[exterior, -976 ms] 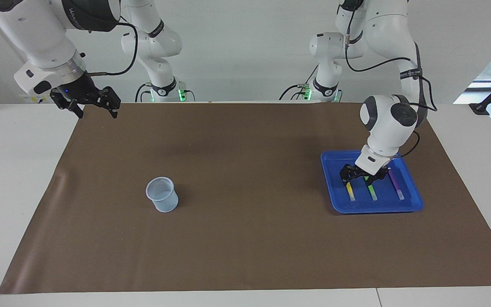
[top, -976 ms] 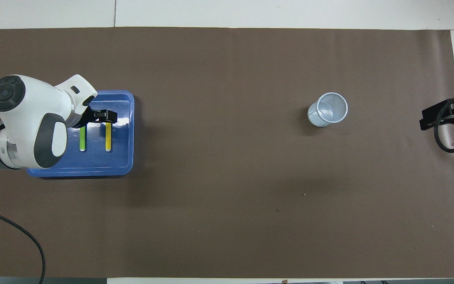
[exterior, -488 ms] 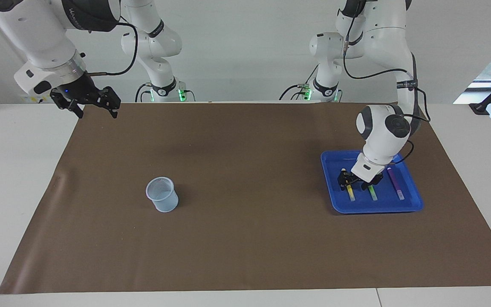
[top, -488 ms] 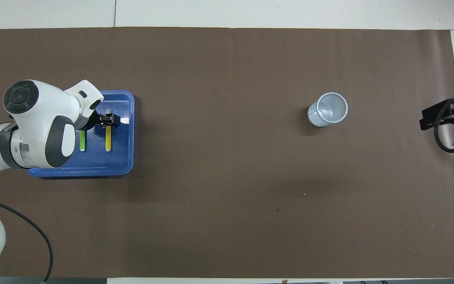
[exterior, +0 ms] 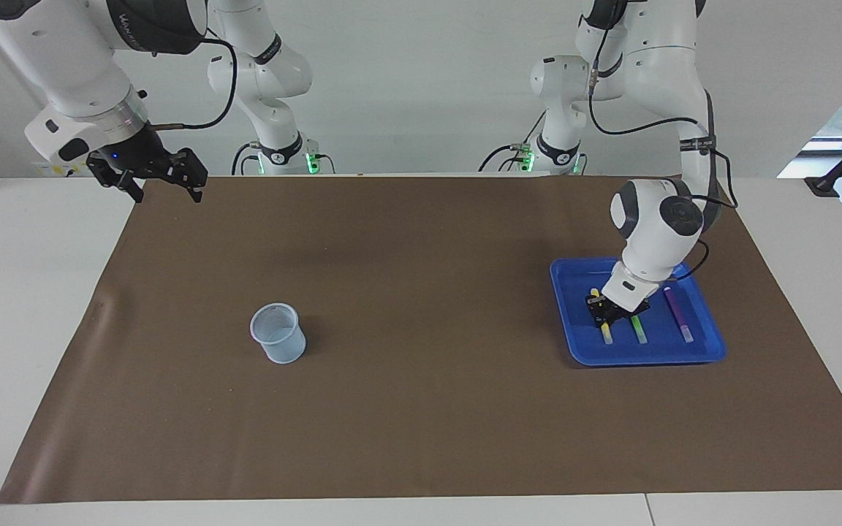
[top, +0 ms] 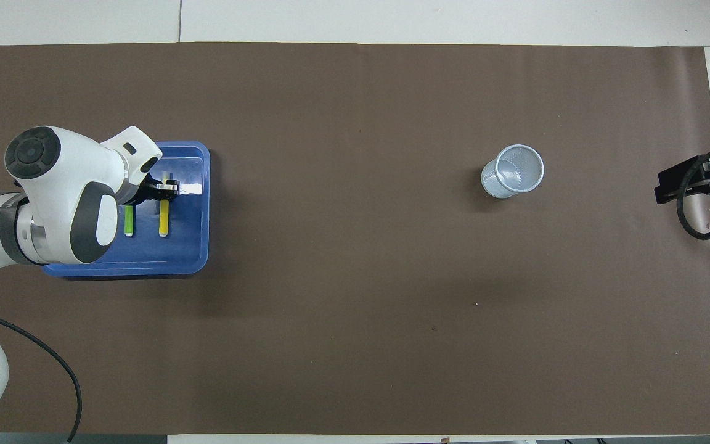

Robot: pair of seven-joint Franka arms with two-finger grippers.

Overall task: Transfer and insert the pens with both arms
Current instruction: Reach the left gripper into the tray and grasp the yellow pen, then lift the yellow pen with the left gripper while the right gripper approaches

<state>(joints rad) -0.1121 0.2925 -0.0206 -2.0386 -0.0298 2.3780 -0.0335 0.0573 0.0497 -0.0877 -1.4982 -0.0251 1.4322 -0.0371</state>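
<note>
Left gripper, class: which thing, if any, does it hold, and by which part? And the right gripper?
The left gripper is shut on the yellow pen in the blue tray, near its coloured end, away from the pale tip. The right gripper holds nothing.

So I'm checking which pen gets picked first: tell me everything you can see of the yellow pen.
The yellow pen is a thin, plastic-looking stick with a pale whitish end pointing away from the robots. It lies in the blue tray, beside the green pen, at the tray's side toward the right arm's end of the table. The left gripper is shut near its coloured end; a short yellow stub shows on the robots' side of the fingers.
</note>
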